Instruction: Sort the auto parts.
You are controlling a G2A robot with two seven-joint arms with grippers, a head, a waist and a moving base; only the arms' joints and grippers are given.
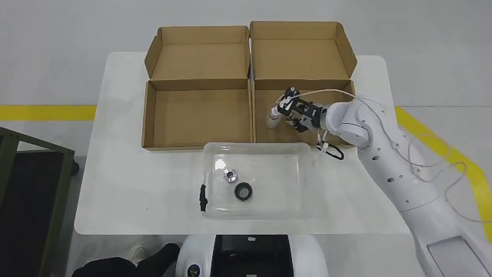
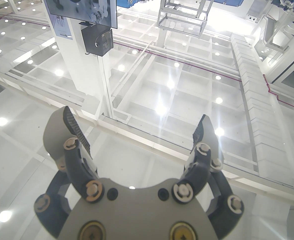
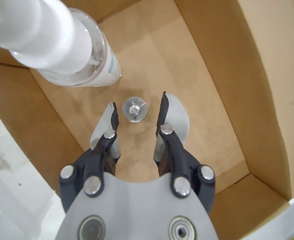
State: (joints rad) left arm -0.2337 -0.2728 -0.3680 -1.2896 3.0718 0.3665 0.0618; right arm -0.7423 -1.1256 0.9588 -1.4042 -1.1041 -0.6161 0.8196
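My right gripper hangs open inside the right cardboard box, its fingers either side of and above a small round metal part lying on the box floor. A clear bottle with a white top stands just beyond it in the same box. From above, that gripper sits at the box's near-left area beside the bottle. The clear tray holds a round metal part, a black ring and a black piece. My left gripper points up at the ceiling, open, holding nothing.
The left cardboard box stands beside the right box, both with flaps raised at the back. The white table has bare room to the left of the boxes and tray.
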